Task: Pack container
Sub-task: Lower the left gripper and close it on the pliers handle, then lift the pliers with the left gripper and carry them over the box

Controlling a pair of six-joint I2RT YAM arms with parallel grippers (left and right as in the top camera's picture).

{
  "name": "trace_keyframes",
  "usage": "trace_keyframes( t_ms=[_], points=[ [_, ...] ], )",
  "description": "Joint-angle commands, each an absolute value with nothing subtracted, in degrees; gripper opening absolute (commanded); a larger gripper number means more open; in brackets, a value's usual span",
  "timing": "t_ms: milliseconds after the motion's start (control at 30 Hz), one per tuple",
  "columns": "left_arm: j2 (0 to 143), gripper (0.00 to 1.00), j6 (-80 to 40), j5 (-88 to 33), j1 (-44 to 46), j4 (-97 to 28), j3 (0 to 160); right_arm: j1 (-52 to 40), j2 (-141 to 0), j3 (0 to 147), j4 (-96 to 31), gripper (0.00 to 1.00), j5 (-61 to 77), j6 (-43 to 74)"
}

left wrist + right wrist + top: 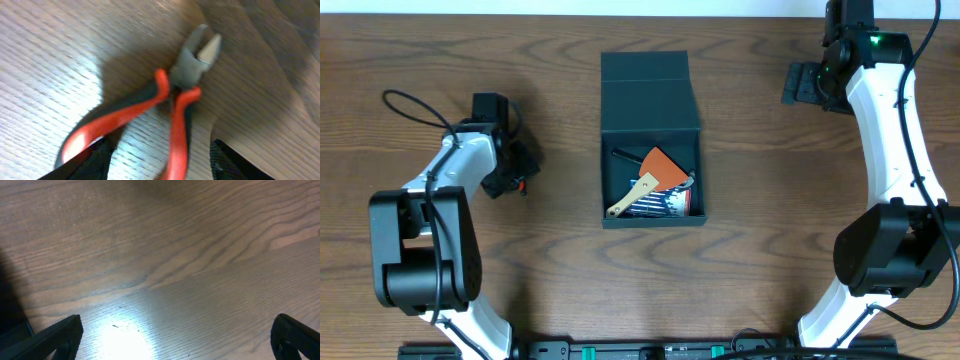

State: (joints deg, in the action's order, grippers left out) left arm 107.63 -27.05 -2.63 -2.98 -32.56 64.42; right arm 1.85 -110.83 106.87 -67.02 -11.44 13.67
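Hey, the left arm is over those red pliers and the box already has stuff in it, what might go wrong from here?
1. The pliers lie with red handles splayed and askew between the fingers of the left gripper, so a squeeze may catch one handle and let the tool swing or slip.
2. The container already holds an orange scraper and other items; the pliers might sit high and block the lid.

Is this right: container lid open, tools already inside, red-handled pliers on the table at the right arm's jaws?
Wrong arm. The red-handled pliers lie on the table at the jaws of the left gripper, per the left wrist view; the right gripper faces only bare wood. The rest stands: the container is open, with tools inside.
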Motion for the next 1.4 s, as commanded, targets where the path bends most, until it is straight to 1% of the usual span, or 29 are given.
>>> trace_keyframes(
  t_ms=[0,33,100,133,333,400,433,467,500,600,700,867,1067,1367],
  points=[
    [109.5,0.59,-27.3,-2.4,-3.6,-32.9,64.8,2.1,-110.0,108.0,-67.1,0.99,-12.0,14.7],
    [109.5,0.56,-27.4,-2.4,-3.6,-32.9,64.8,2.1,-110.0,108.0,-67.1,0.99,-12.0,14.7],
    [109.5,0.41,-27.4,-2.7,-3.6,-32.8,64.8,2.1,-110.0,108.0,-67.1,0.99,-12.0,14.7],
    [109.5,0.37,-27.3,-2.7,-3.6,-32.9,64.8,2.1,-110.0,108.0,-67.1,0.99,-12.0,14.7],
    [109.5,0.36,-27.3,-2.7,-3.6,-32.8,64.8,2.1,-110.0,108.0,-67.1,0.99,-12.0,14.8],
    [109.5,0.24,-27.3,-3.1,-3.6,-32.8,64.8,2.1,-110.0,108.0,-67.1,0.99,-12.0,14.7],
    [109.5,0.20,-27.3,-3.7,-3.6,-32.8,64.8,2.1,-110.0,108.0,-67.1,0.99,-12.0,14.7],
    [109.5,0.19,-27.3,-4.2,-3.6,-32.7,64.8,2.1,-110.0,108.0,-67.1,0.99,-12.0,14.7],
    [109.5,0.13,-27.3,-4.6,-3.6,-32.7,64.8,2.1,-110.0,108.0,-67.1,0.99,-12.0,14.7],
    [109.5,0.11,-27.3,-5.0,-3.6,-32.6,64.8,2.1,-110.0,108.0,-67.1,0.99,-12.0,14.7],
    [109.5,0.06,-27.3,-5.0,-3.6,-32.7,64.8,2.1,-110.0,108.0,-67.1,0.99,-12.0,14.7],
    [109.5,0.06,-27.0,-5.0,-3.6,-32.7,64.8,2.1,-110.0,108.0,-67.1,0.99,-12.0,14.8],
    [109.3,0.06,-22.7,-5.9,-3.6,-32.8,64.8,2.0,-110.0,108.0,-67.1,0.99,-12.0,14.7],
    [106.1,0.06,-21.6,-6.1,-3.6,-32.6,64.9,2.1,-110.0,108.0,-67.1,0.99,-12.0,14.7]
  ],
)
